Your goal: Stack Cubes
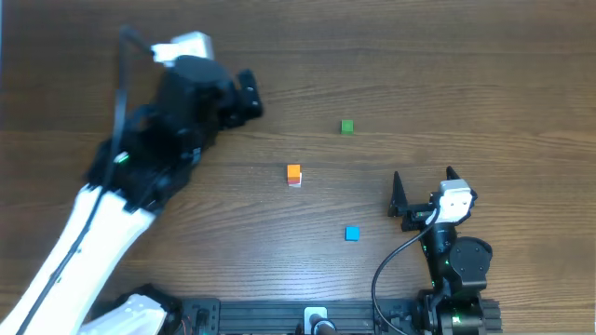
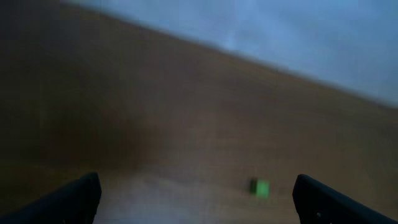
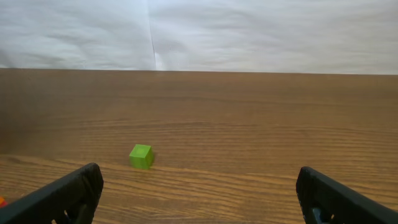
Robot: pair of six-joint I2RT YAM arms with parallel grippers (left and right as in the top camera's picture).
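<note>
The green cube (image 2: 260,188) lies ahead of the left gripper (image 2: 198,185), off-centre toward one finger. The jaws are apart, as are those of the right gripper (image 3: 199,175).

The tabletop (image 1: 521,84) is open wood between two single cubes and a stack that stand well apart: the green cube (image 1: 347,127) farthest out, the orange-topped stack (image 1: 294,171) in the middle, the blue cube (image 1: 351,234) nearest the bases. The left arm (image 1: 140,158) lies across the left side. Ahead of the right tool (image 1: 423,177), fingers spread, only the green cube stands, well off.
</note>
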